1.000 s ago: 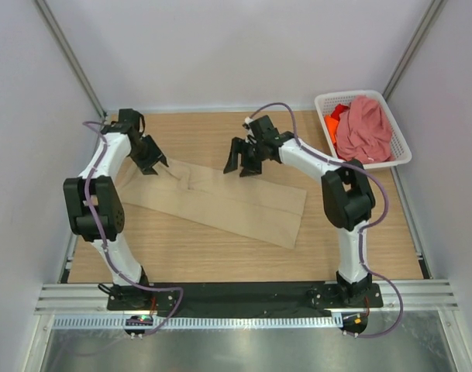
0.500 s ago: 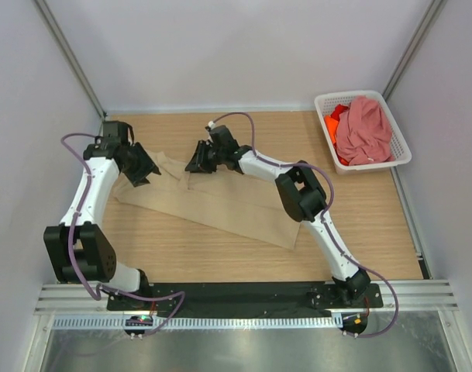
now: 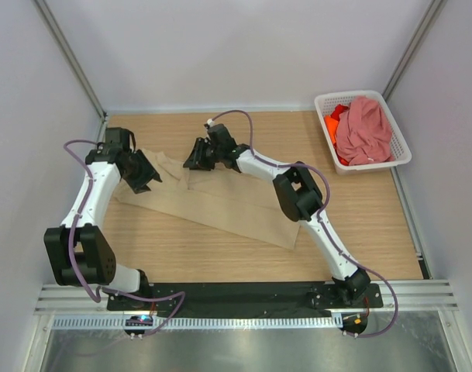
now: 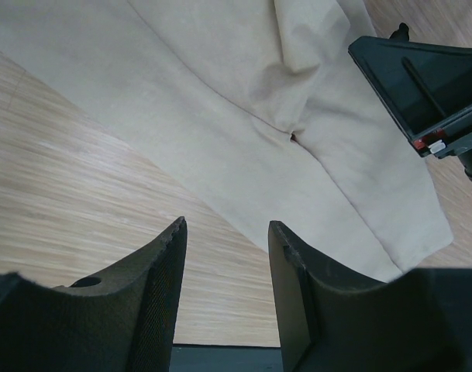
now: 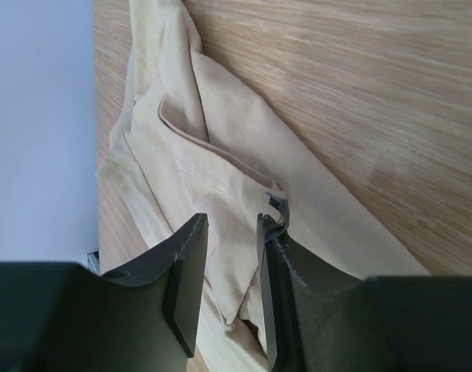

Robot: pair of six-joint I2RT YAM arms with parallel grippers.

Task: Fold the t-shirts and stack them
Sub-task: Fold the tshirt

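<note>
Beige-tan t-shirt [image 3: 228, 203] lies as a long band across the centre-left of the table [image 3: 181, 248], bunched at its upper-left end. I judge its fold only part made, and nothing is stacked yet. Pink t-shirt [image 3: 363, 128] and orange t-shirt [image 3: 331, 124] wait in the basket [image 3: 322, 99], upper right. Left gripper [image 4: 225, 225] hangs open and empty at the bunched end; right gripper [image 5: 230, 218] has its jaws narrowly apart over the cloth, and I cannot tell if any is caught.

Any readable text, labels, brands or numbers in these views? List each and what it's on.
No text can be read in any view.
Red and white tag on the right gripper: too small to read.
Beige t-shirt, pink t-shirt, white basket: no print or label visible.
</note>
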